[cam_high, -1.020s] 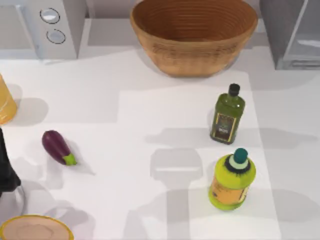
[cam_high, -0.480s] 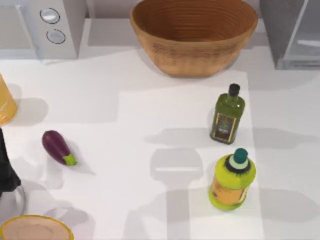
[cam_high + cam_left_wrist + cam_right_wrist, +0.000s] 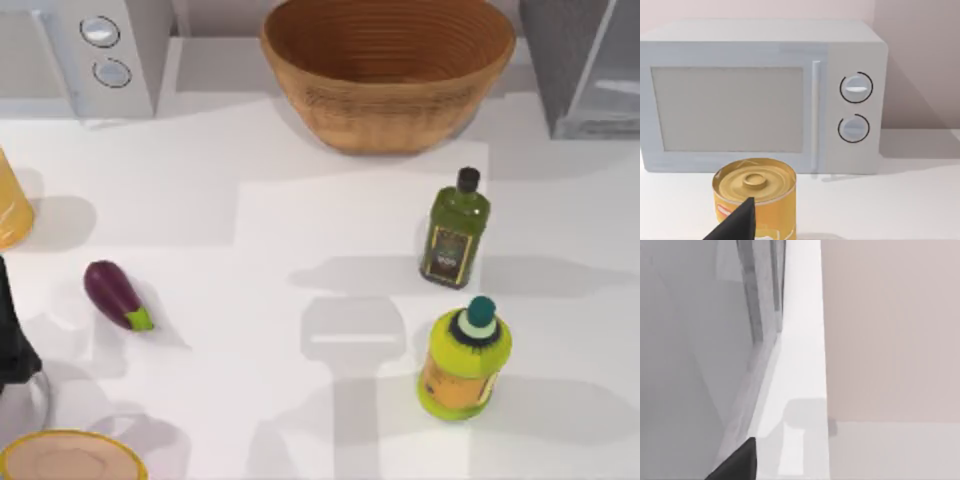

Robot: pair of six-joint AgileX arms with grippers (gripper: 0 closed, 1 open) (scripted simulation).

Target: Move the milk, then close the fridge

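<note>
- The left gripper's dark fingertip (image 3: 735, 225) shows at the bottom of the left wrist view, in front of a yellow can (image 3: 756, 196); I cannot tell its opening.
- The right gripper's dark fingertip (image 3: 737, 464) sits at the bottom of the right wrist view, beside the fridge (image 3: 695, 355); its opening I cannot tell.
- The left arm (image 3: 12, 340) stands at the top view's left edge.
- The fridge (image 3: 585, 65) fills the upper right corner of the top view.
- A microwave (image 3: 85, 55) sits upper left, a wicker basket (image 3: 388, 70) top centre.
- The oil bottle (image 3: 455, 232) stands right of centre, near the yellow-green bottle (image 3: 465, 360) below it.
- An eggplant (image 3: 117, 295) lies at left.
</note>
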